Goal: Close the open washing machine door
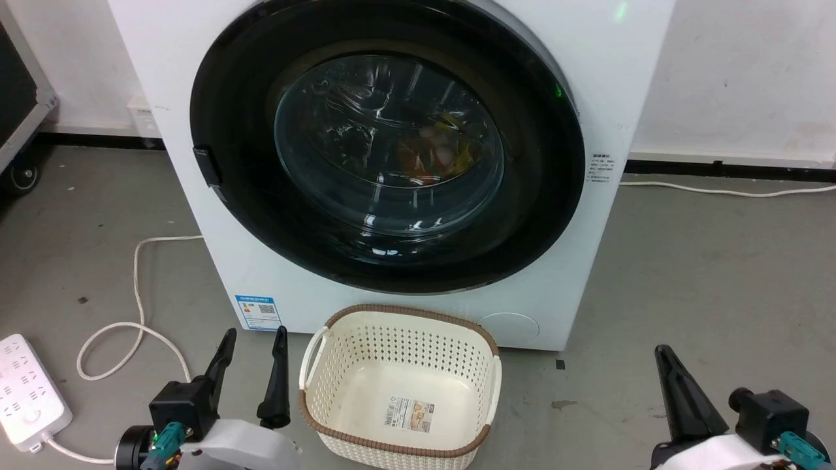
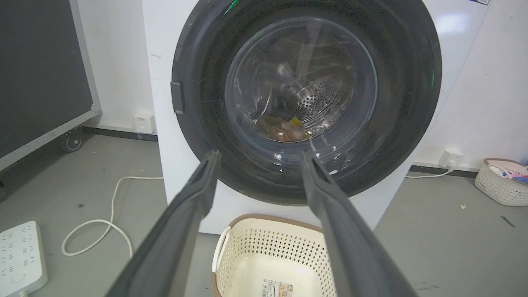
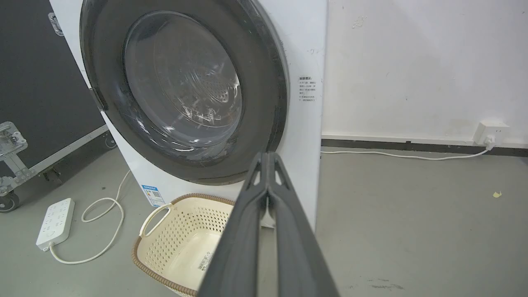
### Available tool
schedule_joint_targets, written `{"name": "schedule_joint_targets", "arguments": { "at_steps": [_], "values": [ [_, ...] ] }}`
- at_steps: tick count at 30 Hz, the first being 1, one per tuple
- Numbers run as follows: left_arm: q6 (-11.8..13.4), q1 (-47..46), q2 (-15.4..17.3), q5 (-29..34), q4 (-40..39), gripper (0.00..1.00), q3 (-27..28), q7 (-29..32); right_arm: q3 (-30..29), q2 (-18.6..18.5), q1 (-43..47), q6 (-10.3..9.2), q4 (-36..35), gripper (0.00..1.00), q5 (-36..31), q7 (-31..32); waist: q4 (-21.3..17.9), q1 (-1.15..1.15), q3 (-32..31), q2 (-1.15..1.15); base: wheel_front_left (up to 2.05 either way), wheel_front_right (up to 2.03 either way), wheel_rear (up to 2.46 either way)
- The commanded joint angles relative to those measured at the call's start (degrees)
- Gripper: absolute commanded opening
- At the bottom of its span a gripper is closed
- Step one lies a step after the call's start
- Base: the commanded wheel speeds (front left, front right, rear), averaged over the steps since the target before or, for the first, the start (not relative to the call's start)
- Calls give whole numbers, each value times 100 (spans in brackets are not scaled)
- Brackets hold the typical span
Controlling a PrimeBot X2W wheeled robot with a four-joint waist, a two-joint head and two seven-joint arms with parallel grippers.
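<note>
The door [image 1: 385,150] looks shut against the washer [image 1: 588,281], so both arms sit clear: left fingers [image 1: 219,365] spread, right fingers [image 1: 679,391] pressed together.

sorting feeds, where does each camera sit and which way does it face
Head view: on the head, looking down at washing machine and basket; left tool open, right tool shut.
Left wrist view: left wrist, facing the washing machine door squarely between spread fingers.
Right wrist view: right wrist, facing it obliquely past closed fingers.
All share door and basket.
</note>
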Motion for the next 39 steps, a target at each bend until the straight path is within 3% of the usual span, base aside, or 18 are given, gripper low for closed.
{"name": "schedule_joint_targets", "arguments": {
  "at_steps": [1, 4, 5, 6, 7, 34, 35, 39],
  "values": [
    [24, 84, 16, -33, -16, 100, -2, 9, -4, 7, 99, -4, -59, 0, 63, 27, 5, 0, -7, 0, 0, 0, 0],
    [33, 101, 17, -58, -20, 100, -13, 35, -24, 7, 202, -4, -147, 0, 117, 99, 12, 0, -14, 0, 0, 0, 0],
    [36, 104, 17, -63, -22, 100, -19, 44, -30, 7, 221, -4, -168, 11, 134, 121, 13, 0, -13, 0, 0, 0, 0],
    [37, 105, 18, -70, -24, 100, -24, 52, -45, 7, 237, -4, -181, 59, 147, 140, 12, 0, -12, 0, 0, 0, 0],
    [37, 105, 18, -82, -24, 100, -28, 61, -67, 7, 250, -4, -189, 100, 173, 154, 12, 0, -11, 0, 0, 0, 0],
    [34, -8, 77, -257, -13, 100, -94, 72, 6, 7, 192, -4, -186, 100, 230, 197, 17, 0, 42, 0, 0, 0, 0],
    [6, 47, 53, -248, -16, 0, -81, 72, -2, -1, 185, -1, -194, 0, 218, 207, 16, 0, 42, 0, 0, 0, 0],
    [-6, 48, 43, -235, -22, 0, -72, 78, -6, -1, 181, 0, -197, 0, 212, 212, 17, 1, 45, 0, 0, 0, 0]
  ]
}}
